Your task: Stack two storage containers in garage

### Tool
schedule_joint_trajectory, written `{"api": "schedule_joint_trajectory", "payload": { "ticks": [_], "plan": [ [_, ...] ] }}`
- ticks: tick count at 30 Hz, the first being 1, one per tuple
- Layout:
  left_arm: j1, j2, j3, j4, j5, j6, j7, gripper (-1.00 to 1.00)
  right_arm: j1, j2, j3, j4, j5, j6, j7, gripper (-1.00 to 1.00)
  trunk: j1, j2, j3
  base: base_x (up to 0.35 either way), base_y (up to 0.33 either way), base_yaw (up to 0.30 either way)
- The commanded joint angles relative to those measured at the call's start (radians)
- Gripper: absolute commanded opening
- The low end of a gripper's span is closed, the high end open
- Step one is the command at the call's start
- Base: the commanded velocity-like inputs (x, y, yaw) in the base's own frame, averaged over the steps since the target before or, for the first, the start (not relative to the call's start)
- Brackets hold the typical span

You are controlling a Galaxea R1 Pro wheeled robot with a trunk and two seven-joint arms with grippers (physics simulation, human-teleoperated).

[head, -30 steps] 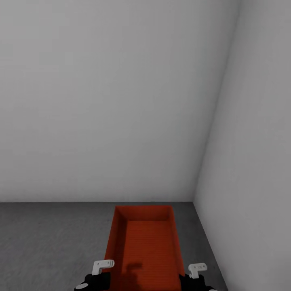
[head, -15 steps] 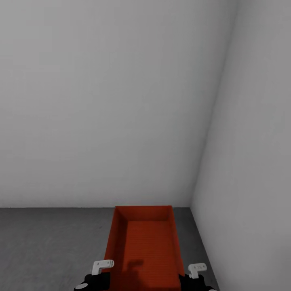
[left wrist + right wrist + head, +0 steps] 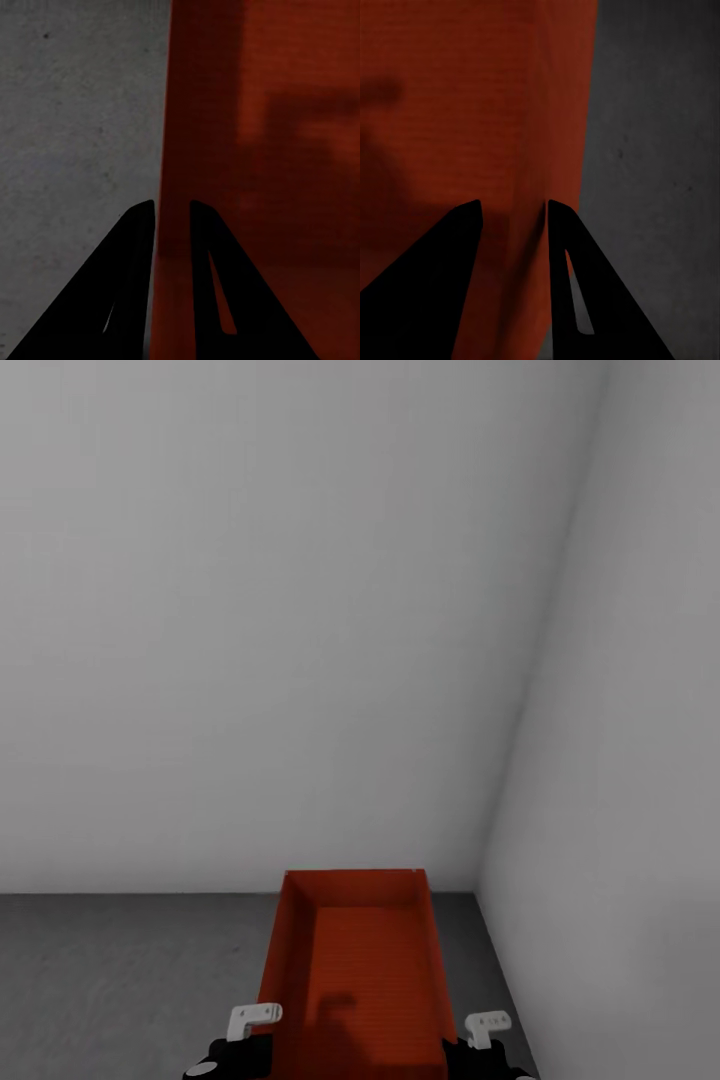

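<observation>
In the head view, one storage container (image 3: 352, 980) is seen between the two claws, an orange-red rectangular bin with plain, slightly tapered walls and no lid; its inside is bare, with only a soft shadow lying on its ribbed bottom. It is held lengthwise ahead of the robot, above the dark grey speckled floor (image 3: 120, 980), with its far end towards the corner where two plain white walls (image 3: 250, 610) meet. The left claw (image 3: 245, 1050) is seen at the near left wall of the bin and the right claw (image 3: 480, 1050) at the near right wall, each with a white bracket showing above it. Against the earlier head pictures, the line where wall meets floor is found lower in the picture, so the camera has been shifted, while the bin and both claws are kept at the same places in the view. In the left wrist view, the left claw (image 3: 171, 217) is seen closed narrowly on the bin's long wall (image 3: 176, 135), one black finger outside over the grey floor and the other inside over the orange bottom. In the right wrist view, the right claw (image 3: 514, 217) is likewise gripped on the opposite wall (image 3: 562, 112), with the bin's interior at one finger and the floor (image 3: 660, 187) beyond the other.
</observation>
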State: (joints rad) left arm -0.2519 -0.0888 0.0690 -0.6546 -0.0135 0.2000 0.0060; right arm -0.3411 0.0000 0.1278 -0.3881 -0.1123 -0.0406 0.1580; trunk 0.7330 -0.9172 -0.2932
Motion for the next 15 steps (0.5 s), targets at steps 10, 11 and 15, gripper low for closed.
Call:
{"api": "schedule_joint_trajectory", "payload": {
  "ticks": [10,11,15],
  "plan": [
    [-0.001,-0.002,0.015,-0.074,-0.02,-0.054,0.006,-1.0,0.0,0.0,0.014,0.003,-0.011,-0.004,0.018,-1.0,0.001,-0.001,-0.001,0.156,0.0,0.0],
    [-0.001,-0.002,0.015,-0.074,-0.02,-0.054,0.006,-1.0,0.0,0.0,0.014,0.003,-0.011,-0.004,0.018,-1.0,0.001,-0.001,-0.001,0.005,0.0,0.0],
    [-0.001,-0.003,0.015,-0.074,-0.02,-0.054,0.006,-1.0,0.001,0.0,0.014,0.003,-0.01,-0.004,0.018,-1.0,0.001,-0.001,-0.001,0.002,0.0,0.0]
  ]
}}
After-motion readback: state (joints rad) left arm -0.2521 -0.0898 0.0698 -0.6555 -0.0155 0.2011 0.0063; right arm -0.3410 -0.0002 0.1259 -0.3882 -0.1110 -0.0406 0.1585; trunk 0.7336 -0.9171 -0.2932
